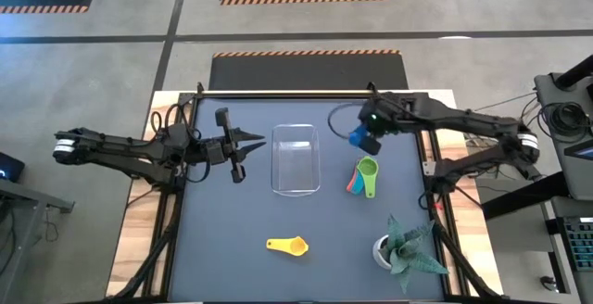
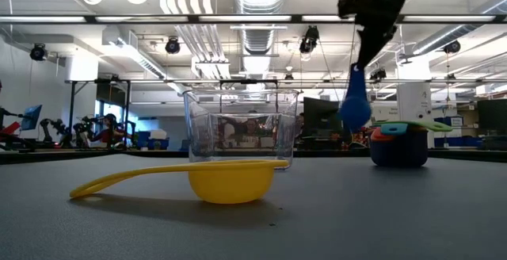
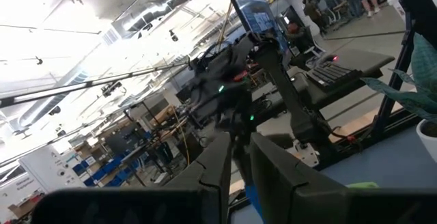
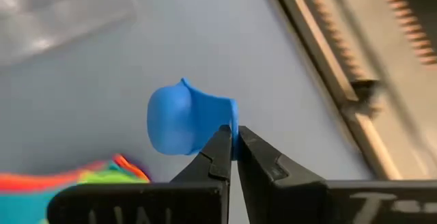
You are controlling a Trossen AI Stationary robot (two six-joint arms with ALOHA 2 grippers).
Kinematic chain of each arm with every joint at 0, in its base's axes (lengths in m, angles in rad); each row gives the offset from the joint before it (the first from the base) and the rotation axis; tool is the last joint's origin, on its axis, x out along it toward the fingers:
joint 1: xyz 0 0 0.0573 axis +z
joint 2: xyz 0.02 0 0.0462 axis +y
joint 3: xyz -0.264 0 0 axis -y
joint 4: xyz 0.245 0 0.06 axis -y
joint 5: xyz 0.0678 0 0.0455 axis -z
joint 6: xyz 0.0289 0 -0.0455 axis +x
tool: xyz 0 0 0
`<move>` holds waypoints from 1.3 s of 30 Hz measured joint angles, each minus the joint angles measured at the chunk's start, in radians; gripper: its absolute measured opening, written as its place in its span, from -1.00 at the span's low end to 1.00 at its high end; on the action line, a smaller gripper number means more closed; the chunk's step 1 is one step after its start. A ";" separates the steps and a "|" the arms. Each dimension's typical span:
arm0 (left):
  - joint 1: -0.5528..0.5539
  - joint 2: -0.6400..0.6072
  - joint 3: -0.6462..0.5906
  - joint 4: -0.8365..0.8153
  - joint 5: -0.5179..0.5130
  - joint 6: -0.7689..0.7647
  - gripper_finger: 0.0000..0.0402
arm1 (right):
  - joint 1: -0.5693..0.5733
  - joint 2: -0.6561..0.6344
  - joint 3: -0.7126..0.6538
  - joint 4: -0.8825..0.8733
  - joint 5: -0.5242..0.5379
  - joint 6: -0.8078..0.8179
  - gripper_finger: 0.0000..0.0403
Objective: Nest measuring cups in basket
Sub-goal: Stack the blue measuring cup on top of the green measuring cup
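The clear basket (image 1: 296, 158) stands mid-table. My right gripper (image 1: 369, 140) hovers to its right, near the far edge, shut on a blue measuring cup (image 2: 355, 101) held above the table. A nested stack of cups (image 1: 364, 176) with a green one on top rests on the table right of the basket. A yellow cup (image 1: 289, 246) lies bowl down nearer the front, its handle toward the table's left. My left gripper (image 1: 252, 143) waits raised left of the basket, fingers shut with nothing in them. My right gripper pinches the blue cup's handle (image 4: 234, 130) between its two fingertips. The fingers slant down at it from the table's right. The cup hangs below them with its bowl (image 2: 355, 108) lowest, clear of the table.
A white pot with a green plant (image 1: 400, 248) stands at the front right corner. The table's metal frame rail (image 4: 341, 80) runs close behind the right gripper. Dark mat lies bare between the basket and the yellow cup.
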 joint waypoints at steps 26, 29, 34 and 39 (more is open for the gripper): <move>0.000 0.000 0.000 0.001 0.000 0.000 -0.81 | 0.745 0.052 -0.071 -0.332 0.593 0.410 -0.96; 0.000 0.000 0.000 0.001 0.000 0.000 -0.81 | 0.757 0.095 -0.080 -0.331 0.612 0.418 -0.96; 0.000 0.000 0.000 0.001 0.000 0.000 -0.81 | 0.760 0.157 -0.068 -0.331 0.613 0.417 -0.96; 0.000 0.000 0.000 0.000 0.000 0.000 -0.81 | 0.768 0.194 -0.062 -0.335 0.604 0.411 -0.96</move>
